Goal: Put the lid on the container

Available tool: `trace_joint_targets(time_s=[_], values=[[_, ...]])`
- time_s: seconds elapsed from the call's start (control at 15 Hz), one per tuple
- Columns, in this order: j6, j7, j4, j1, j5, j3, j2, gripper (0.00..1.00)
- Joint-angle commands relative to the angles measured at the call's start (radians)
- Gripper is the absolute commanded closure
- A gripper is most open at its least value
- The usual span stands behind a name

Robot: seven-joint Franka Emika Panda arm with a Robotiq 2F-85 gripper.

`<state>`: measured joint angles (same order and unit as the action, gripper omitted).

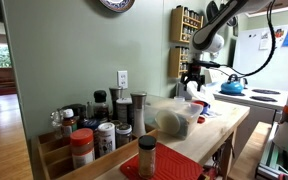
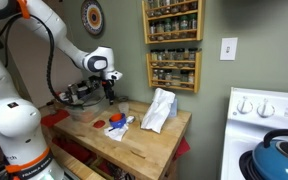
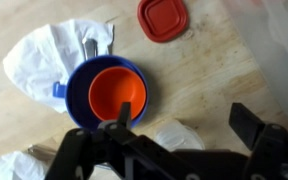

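Container [image 1: 174, 118] stands near the counter's wall edge; red lid [image 3: 162, 18] lies flat on the wood near stacked cups [image 3: 106, 92]; gripper [image 3: 184, 118] hovers above, fingers wide apart, empty

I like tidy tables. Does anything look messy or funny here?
A little. The red lid lies flat on the wooden counter, off the container. A crumpled white bag sprawls beside the orange cup sitting inside the blue cup. Nothing looks spilled.
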<state>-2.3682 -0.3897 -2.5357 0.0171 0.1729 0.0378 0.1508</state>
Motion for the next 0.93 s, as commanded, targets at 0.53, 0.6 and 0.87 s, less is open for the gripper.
trace_joint_targets(time_s=[0.53, 0.6, 0.87], values=[[0.031, -0.272, -0.133, 0.005, 0.085, 0.06, 0.125, 0.0], [0.031, -0.337, -0.129, -0.006, 0.062, 0.076, 0.109, 0.0], [-0.017, -0.557, -0.142, -0.004, 0.086, 0.1, 0.056, 0.0]])
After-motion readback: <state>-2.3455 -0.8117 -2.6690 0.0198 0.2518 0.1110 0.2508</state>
